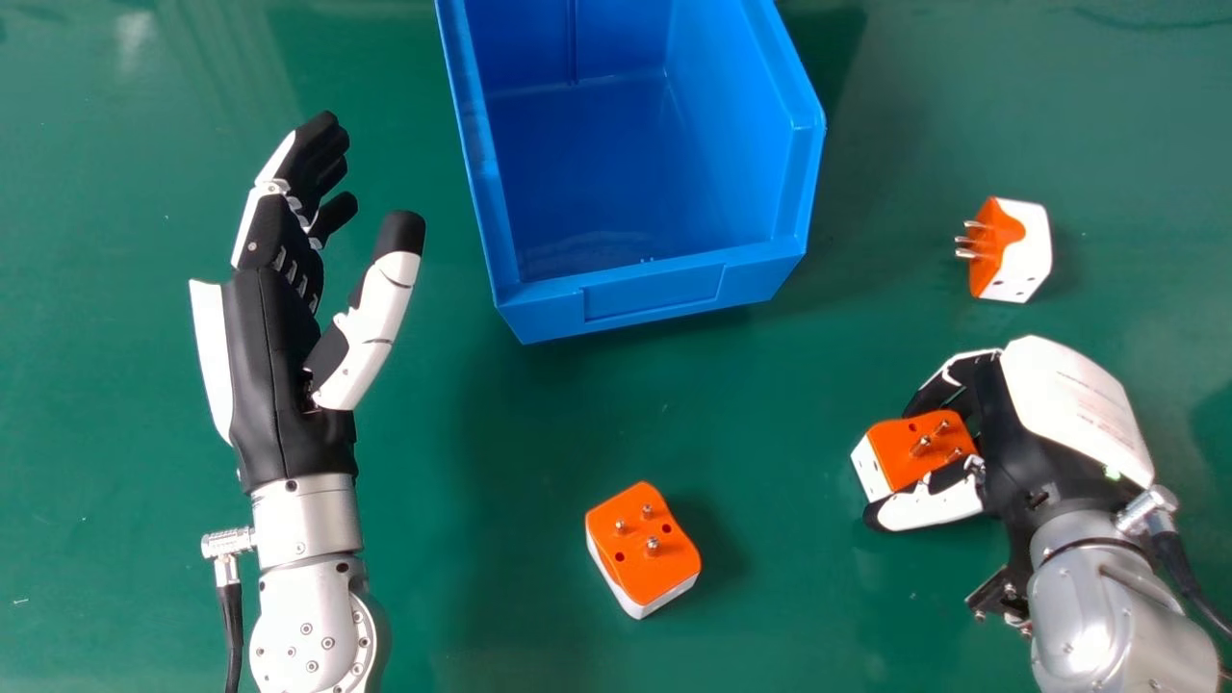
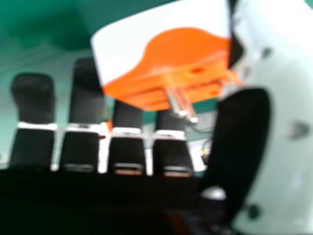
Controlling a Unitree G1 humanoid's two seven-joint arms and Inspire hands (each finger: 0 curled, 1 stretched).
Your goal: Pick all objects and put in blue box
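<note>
An orange-and-white plug adapter [image 1: 905,460] sits between the curled fingers and thumb of my right hand [image 1: 1006,448], its metal pins facing up. In the right hand view, the thumb of my right hand [image 2: 243,134] lies against one side of this adapter [image 2: 188,49], with the fingers behind it. A second adapter [image 1: 647,544] lies pins-up on the table, left of the right hand. The third adapter [image 1: 1028,248] rests on its side beyond the right hand, pins pointing left. The blue box [image 1: 654,292] holds nothing visible. My left hand [image 1: 274,356] is open and empty, left of the box.
The green table [image 1: 462,616] surrounds everything. The box stands at the back centre, its low front wall facing the robot and its taller side walls rising on both sides. A black cable runs along each forearm.
</note>
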